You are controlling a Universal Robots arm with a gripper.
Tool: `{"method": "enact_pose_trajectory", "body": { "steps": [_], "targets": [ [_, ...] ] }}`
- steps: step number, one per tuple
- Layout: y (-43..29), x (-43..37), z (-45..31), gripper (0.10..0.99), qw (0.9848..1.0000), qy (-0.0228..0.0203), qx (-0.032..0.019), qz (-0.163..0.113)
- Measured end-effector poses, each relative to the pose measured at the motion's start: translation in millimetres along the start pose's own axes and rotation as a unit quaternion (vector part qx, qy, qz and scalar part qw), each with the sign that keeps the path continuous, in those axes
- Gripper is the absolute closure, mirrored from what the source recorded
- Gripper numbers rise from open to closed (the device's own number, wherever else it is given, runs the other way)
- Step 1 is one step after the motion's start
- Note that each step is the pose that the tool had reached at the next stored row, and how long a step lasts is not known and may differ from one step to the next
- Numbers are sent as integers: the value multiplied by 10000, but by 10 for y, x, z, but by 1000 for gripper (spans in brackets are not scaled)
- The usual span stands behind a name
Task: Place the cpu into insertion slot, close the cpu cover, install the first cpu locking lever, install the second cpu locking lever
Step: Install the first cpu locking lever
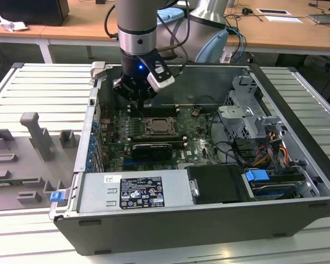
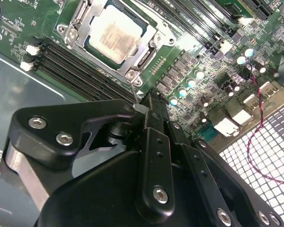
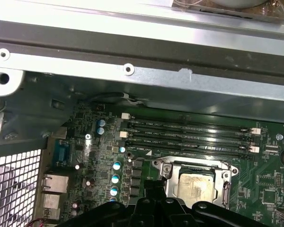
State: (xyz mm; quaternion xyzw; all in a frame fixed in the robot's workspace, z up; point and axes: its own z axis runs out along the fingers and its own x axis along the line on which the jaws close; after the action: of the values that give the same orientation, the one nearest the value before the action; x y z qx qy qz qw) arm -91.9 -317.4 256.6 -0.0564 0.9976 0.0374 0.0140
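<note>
- Exterior view: we see the gripper poised above the motherboard, beside the insertion slot.
- Second wrist view: cpu seated, cpu cover down around it; fingers pressed together, holding nothing.
- First wrist view: cpu beside memory slots.

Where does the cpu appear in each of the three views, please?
Exterior view: the cpu sits mid-board, below the gripper.
Second wrist view: it lies framed by the cpu cover.
First wrist view: it lies above the gripper's black body.
Shared landmark: the memory slots beside it.
</note>
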Motion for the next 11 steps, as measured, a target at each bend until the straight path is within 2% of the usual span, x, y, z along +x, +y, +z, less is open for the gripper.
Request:
{"method": "enact_pose_trajectory", "body": {
  "steps": [5, 11],
  "targets": [
    [1, 14, -1, 980, 10000, 0, 0, 0],
    [15, 127, -9, 980, 10000, -1, -7, 0]
  ]
}}
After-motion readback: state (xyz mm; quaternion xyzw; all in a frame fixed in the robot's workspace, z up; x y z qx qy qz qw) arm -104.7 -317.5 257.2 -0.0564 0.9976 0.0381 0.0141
